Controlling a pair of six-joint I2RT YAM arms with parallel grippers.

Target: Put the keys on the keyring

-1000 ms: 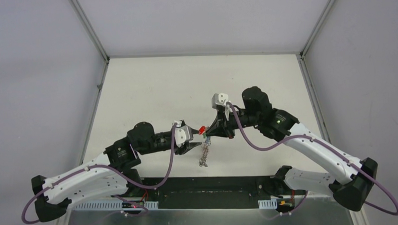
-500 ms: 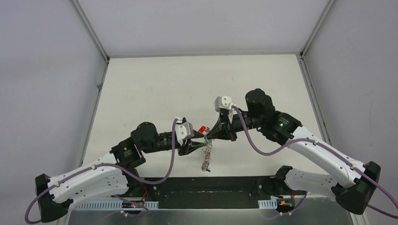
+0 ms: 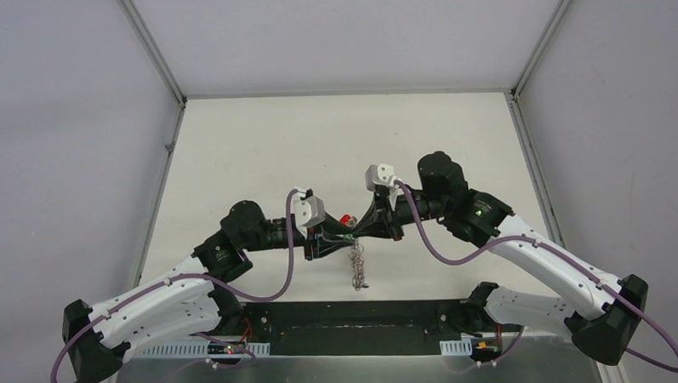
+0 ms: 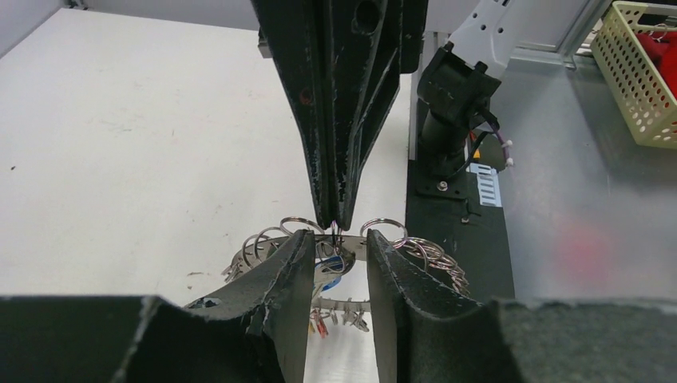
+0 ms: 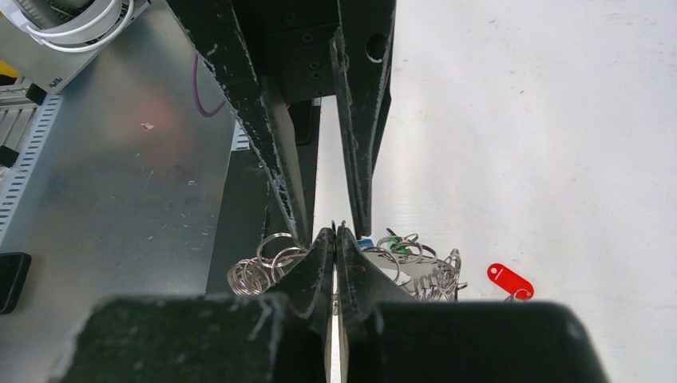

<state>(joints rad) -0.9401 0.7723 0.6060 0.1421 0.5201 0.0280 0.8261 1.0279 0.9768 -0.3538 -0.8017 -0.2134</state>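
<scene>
Threading is the step in hand, I judge. Left gripper (image 3: 330,240) has its fingers spread, straddling the keyring (image 4: 355,253), which hangs above the table where the arms meet, with the blue-tagged key (image 4: 334,267) at its rim. Right gripper (image 5: 335,233) has its fingers pressed together on a thin metal sliver there; whether loop or key, I cannot tell. Red-tagged key (image 5: 509,281) shows just beside the ring. The next move calls for steadying the ring and feeding a key onto a loop.
</scene>
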